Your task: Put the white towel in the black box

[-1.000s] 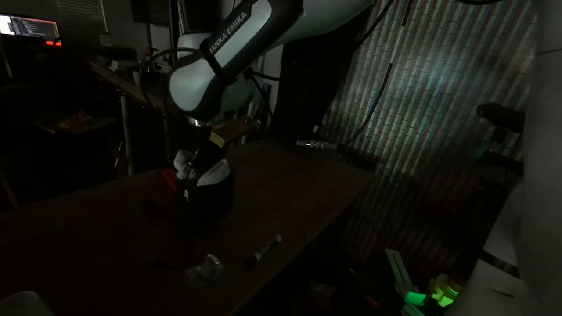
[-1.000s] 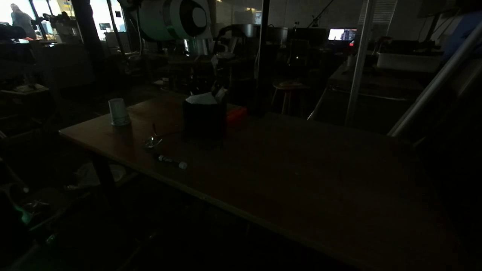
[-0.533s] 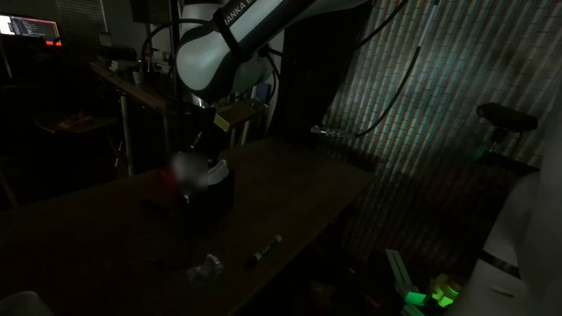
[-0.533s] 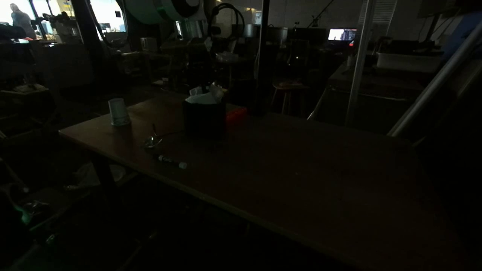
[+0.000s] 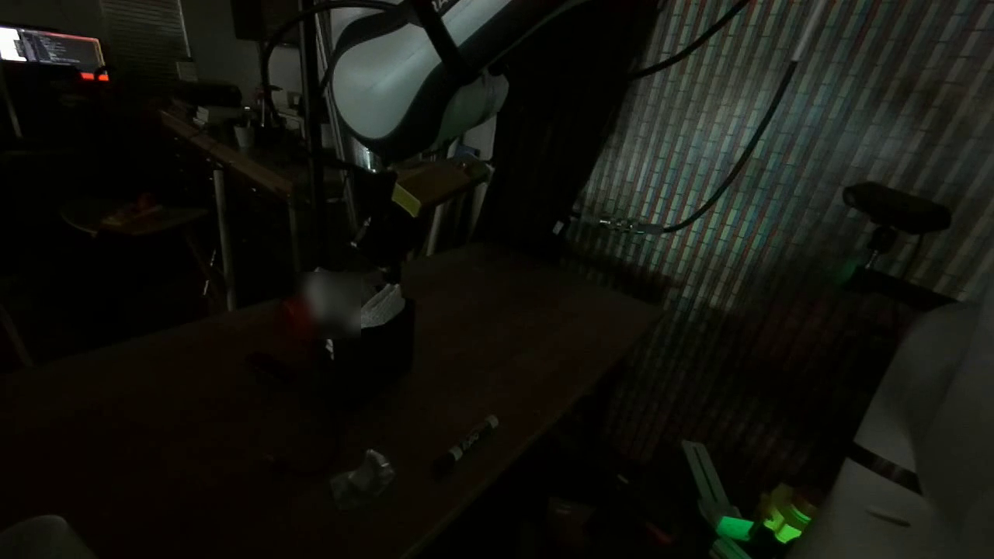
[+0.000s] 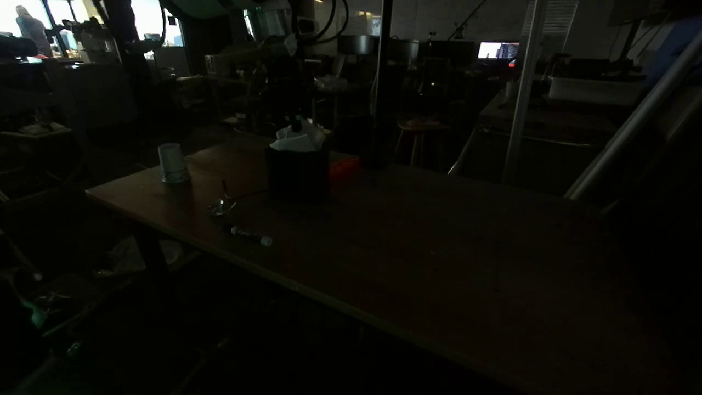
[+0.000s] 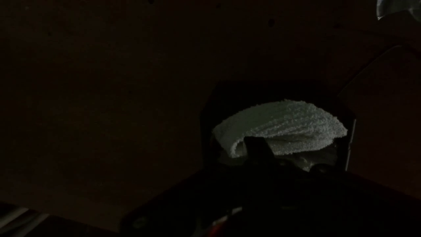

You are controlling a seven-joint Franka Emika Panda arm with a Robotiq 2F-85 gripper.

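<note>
White towel (image 7: 292,120) lay in black box (image 6: 298,176), release unconfirmed.
The folded towel sat inside the box mouth, partly above the rim; insertion appeared done, the pincer had already moved up. Pincer (image 6: 296,124) was at the towel; it was shut, but whether gripping could not be told. Count: one towel, one box, one pincer; on the table (image 6: 482,274), one marker (image 5: 468,444), one cup (image 6: 174,163), one clear plastic piece (image 5: 363,477), one red object (image 6: 344,169).

Towel (image 7: 289,123) white, box (image 6: 298,176) black, table (image 6: 428,263) dark reddish-brown, cup (image 6: 173,163) off-white, 1 marker (image 5: 467,445) black and white, backdrop (image 5: 714,186) brick-patterned in grey, teal and reddish tones.
</note>
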